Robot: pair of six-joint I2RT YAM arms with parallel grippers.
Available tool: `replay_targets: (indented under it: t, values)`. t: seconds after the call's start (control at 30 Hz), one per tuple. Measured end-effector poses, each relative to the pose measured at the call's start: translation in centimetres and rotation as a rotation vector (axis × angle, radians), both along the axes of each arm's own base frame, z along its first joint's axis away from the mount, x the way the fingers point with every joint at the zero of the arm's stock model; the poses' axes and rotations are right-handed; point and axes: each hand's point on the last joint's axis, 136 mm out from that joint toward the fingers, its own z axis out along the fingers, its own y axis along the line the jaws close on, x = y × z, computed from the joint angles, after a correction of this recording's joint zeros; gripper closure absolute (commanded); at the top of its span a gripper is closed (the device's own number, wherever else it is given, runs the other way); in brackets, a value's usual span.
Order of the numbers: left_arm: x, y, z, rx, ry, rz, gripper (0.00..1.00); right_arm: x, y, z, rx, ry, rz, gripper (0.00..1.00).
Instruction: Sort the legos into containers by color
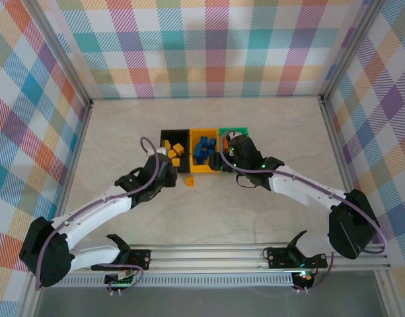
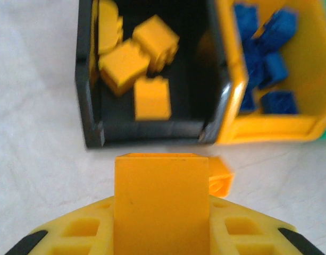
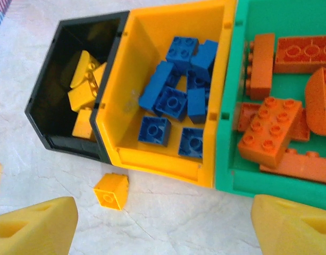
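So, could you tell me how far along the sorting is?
Mostly done: yellow bricks lie in the black bin, blue bricks in the yellow bin, orange bricks in the green bin. In hand: the left gripper grips one yellow brick. Left: that one and a loose yellow brick on the table.

Bare worktop (image 1: pixel 209 218) is lying open left of the black bin (image 3: pixel 46 127), right of the green bin (image 3: pixel 226 159), behind the row, and in the wide strip between the arms. A loose yellow brick (image 3: pixel 111 191) is sitting just before the yellow-orange bin (image 3: pixel 152 159), narrowing that approach. The left fingers (image 2: pixel 72 231), pinching a held yellow brick (image 2: pixel 161 180), are crowding the black bin's near wall. The right fingers (image 3: pixel 35 226), spread wide, are hanging along the row's near side. Blue bricks (image 3: pixel 173 95) and orange bricks (image 3: pixel 269 127) are covering much of their bins' floors.
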Motion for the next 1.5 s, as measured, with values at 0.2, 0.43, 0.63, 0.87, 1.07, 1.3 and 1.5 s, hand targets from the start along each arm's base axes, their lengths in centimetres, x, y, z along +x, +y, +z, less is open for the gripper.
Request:
replay_targets:
  t: [0.2, 0.43, 0.63, 0.87, 1.07, 1.3, 1.5]
  values:
    - [6.4, -2.3, 2.0, 0.002, -0.002, 0.05, 0.69, -0.7, -0.5, -0.9, 0.003, 0.023, -0.004, 0.15]
    - [12.0, -1.7, -3.6, 0.078, 0.14, 0.127, 0.6, -2.0, 0.0, -1.8, 0.022, 0.063, 0.036, 0.15]
    - [12.6, -1.3, -3.8, 0.072, 0.169, 0.142, 0.2, -4.1, 2.1, -3.1, 0.046, 0.118, 0.133, 0.14]
    - [10.3, -1.5, 3.9, -0.09, 0.043, 0.108, 0.0, -5.3, 6.0, -7.0, -0.008, 0.212, 0.226, 0.14]
    - [3.6, 0.6, 10.5, -0.24, -0.124, 0.073, 0.0, -4.6, 10.3, -9.1, -0.056, 0.232, 0.251, 0.15]
    - [-1.5, 4.1, 6.9, -0.246, -0.076, 0.144, 0.0, -3.2, 12.3, -11.8, -0.163, 0.237, 0.192, 0.21]
    - [-2.9, 5.6, 7.0, -0.253, -0.089, 0.187, 0.0, -2.5, 12.3, -13.6, -0.247, 0.245, 0.132, 0.4]
